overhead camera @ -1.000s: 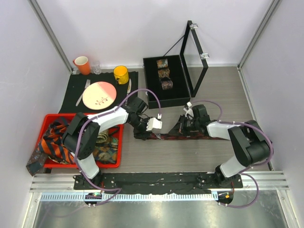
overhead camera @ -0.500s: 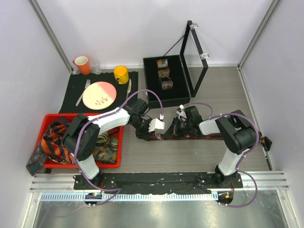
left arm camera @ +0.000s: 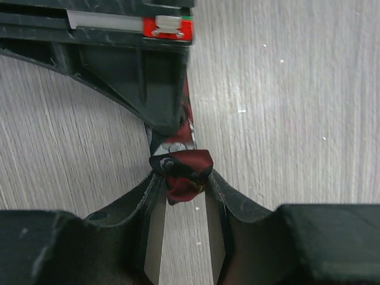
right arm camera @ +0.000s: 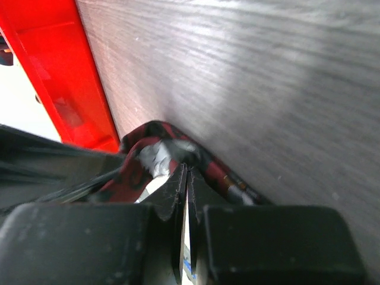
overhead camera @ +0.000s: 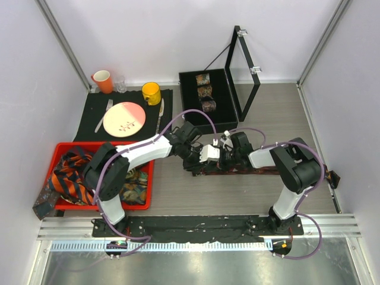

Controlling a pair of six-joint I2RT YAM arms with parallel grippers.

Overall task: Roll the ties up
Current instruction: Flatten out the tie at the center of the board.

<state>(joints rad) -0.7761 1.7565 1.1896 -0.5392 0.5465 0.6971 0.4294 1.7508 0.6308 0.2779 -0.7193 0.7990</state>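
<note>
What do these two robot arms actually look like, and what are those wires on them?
Both the left arm and right arm alternate white tube-like links with chunky black joints. A lilac cable loops loosely along each. Each ends in a claw: the left claw has a white body and two flat black fingers with dark inner faces.

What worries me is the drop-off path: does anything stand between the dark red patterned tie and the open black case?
Nothing loose. Bare grey table lies between the dark red patterned tie and the open black case; only the two grippers, both at the tie's rolled end, sit in that gap.
</note>
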